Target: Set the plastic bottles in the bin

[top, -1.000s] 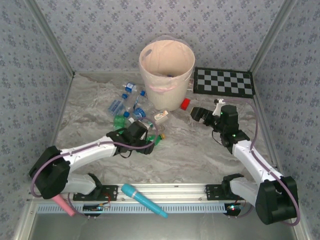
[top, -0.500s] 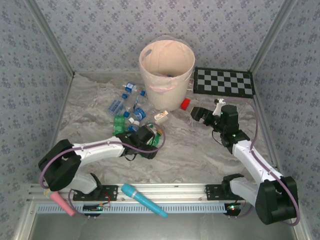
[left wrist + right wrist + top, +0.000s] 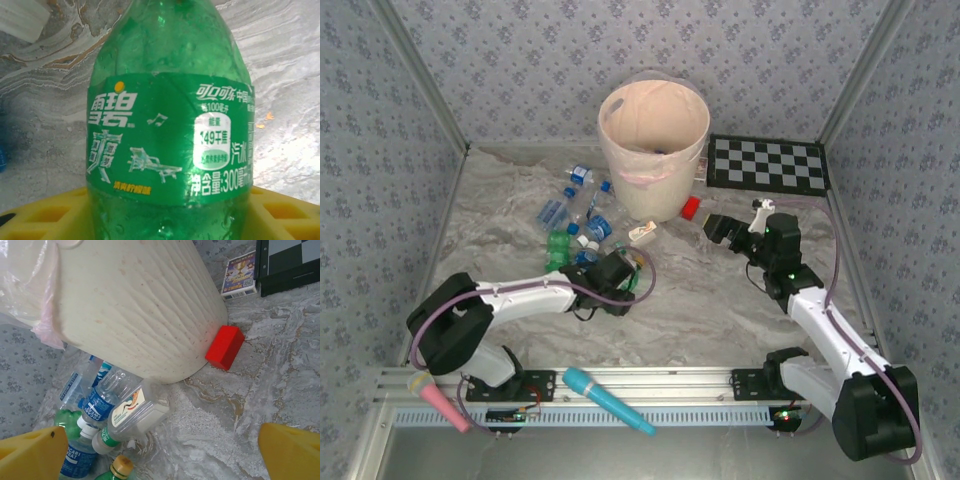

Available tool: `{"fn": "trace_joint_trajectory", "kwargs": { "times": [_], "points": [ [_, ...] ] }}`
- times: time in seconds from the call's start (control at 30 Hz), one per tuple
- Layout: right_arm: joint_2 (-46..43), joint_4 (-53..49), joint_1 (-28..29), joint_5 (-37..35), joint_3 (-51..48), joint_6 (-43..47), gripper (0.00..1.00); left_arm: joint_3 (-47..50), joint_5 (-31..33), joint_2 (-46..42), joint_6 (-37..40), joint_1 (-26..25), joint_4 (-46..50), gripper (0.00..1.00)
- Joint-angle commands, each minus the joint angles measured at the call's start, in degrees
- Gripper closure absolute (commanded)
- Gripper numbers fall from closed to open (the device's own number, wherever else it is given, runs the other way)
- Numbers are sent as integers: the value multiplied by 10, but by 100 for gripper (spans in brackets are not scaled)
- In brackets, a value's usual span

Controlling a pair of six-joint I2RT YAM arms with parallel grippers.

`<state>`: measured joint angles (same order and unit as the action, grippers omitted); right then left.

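Note:
A green bottle with a green label lies between my left gripper's yellow fingers, which are closing around it. From above, that gripper sits low on the table in front of the bin, a tall pale peach bucket with a clear liner. More plastic bottles lie in a pile left of the bin. Among them are a clear one with a white label, one with a blue label and a green one with a yellow cap. My right gripper hangs open to the right of the bin, holding nothing.
A small red block rests against the bin's base. A checkerboard lies at the back right with a small card box beside it. A blue wand and a pink wand lie on the near rail. Patterned walls enclose the table.
My left gripper has slid right onto the green bottle and its jaws have narrowed around it. The right gripper has barely moved.

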<state>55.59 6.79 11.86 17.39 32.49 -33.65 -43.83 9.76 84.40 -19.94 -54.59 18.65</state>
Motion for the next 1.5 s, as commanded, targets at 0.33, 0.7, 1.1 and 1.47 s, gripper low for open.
{"fn": "trace_joint_trajectory", "kwargs": {
  "times": [0.33, 0.7, 1.1, 1.47],
  "points": [
    [-37, -3, 2, 0, 1, -19, 0, -71, 62, -165, -10, -54, 90, 40],
    [-82, -41, 75, -29, 52, 4, 0, -225, 46, -194, 17, 9, 123, 42],
    [-105, -102, 173, -98, 95, 55, 0, -423, 8, -110, 16, 98, 104, 43],
    [-120, -116, 220, -133, 108, 63, 0, -623, -4, 32, -9, 152, 98, 43]
  ]
}}
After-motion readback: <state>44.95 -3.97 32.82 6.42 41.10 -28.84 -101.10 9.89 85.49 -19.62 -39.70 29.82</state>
